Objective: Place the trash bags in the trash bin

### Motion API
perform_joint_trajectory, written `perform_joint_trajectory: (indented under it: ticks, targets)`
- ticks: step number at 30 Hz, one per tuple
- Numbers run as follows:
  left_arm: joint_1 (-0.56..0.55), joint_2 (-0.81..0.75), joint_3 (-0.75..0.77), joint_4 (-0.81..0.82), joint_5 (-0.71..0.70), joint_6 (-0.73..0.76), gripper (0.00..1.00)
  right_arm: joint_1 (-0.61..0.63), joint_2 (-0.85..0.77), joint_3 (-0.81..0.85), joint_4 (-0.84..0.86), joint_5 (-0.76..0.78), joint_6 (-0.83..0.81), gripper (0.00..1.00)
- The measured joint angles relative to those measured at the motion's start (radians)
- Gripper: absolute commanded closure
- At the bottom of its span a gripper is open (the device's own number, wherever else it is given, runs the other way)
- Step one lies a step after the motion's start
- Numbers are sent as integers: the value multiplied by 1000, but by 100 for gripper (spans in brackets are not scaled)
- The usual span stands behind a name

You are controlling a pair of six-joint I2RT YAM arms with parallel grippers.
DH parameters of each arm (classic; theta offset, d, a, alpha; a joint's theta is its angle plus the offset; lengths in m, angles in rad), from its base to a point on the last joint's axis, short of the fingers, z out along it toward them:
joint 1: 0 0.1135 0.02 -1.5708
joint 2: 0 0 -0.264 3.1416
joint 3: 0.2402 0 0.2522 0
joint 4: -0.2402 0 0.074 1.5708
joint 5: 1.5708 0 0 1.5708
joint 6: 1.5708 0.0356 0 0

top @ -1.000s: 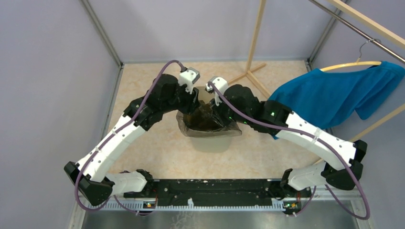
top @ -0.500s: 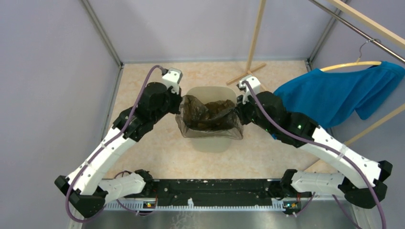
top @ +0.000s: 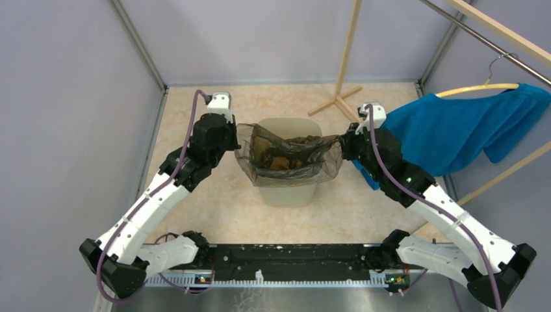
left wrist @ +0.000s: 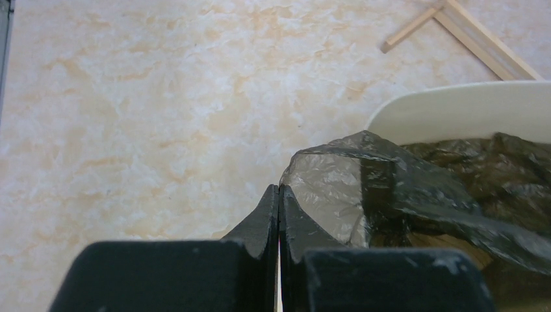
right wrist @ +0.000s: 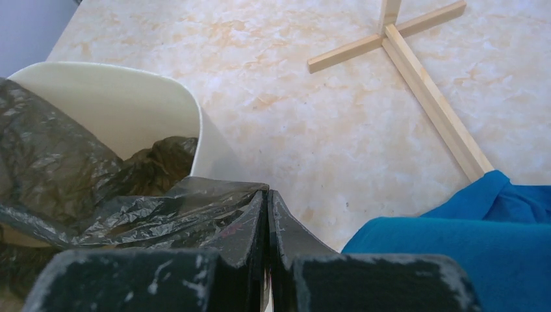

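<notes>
The cream trash bin (top: 286,192) stands on the floor between my arms. The dark, wrinkly trash bag (top: 289,155) hangs in its mouth, pulled wide beyond both side rims. At the bag's left edge, my left gripper (top: 238,144) is shut on the plastic; in the left wrist view its fingertips (left wrist: 279,190) meet against the bag (left wrist: 338,188) beside the bin rim (left wrist: 455,112). My right gripper (top: 342,146) is shut on the right edge; in the right wrist view the gripper (right wrist: 267,194) pinches the bag (right wrist: 130,214) next to the bin (right wrist: 123,104).
A blue garment (top: 455,133) on a hanger hangs at the right, close against my right arm, also seen as blue cloth (right wrist: 455,250). A wooden stand's foot (top: 338,99) lies behind the bin, and grey walls enclose the floor.
Both grippers closed on the bag's edges and moved apart, left going left and right going right. The bag went from bunched over the bin to stretched wide across its mouth.
</notes>
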Motion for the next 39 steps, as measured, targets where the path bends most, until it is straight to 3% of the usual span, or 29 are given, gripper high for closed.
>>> perform_joint_trajectory:
  ticks: [7, 17, 30, 39]
  targets:
    - [101, 17, -27, 62, 101, -70, 100, -72, 16, -91, 149, -28, 32, 100]
    - [206, 81, -63, 208, 285, -162, 100, -164, 133, -98, 278, -101, 82, 100]
    - [231, 189, -48, 240, 382, -192, 100, -171, 160, -227, 327, -235, 121, 100]
    - [235, 189, -132, 264, 451, -211, 100, -172, 201, -248, 353, -329, 136, 100]
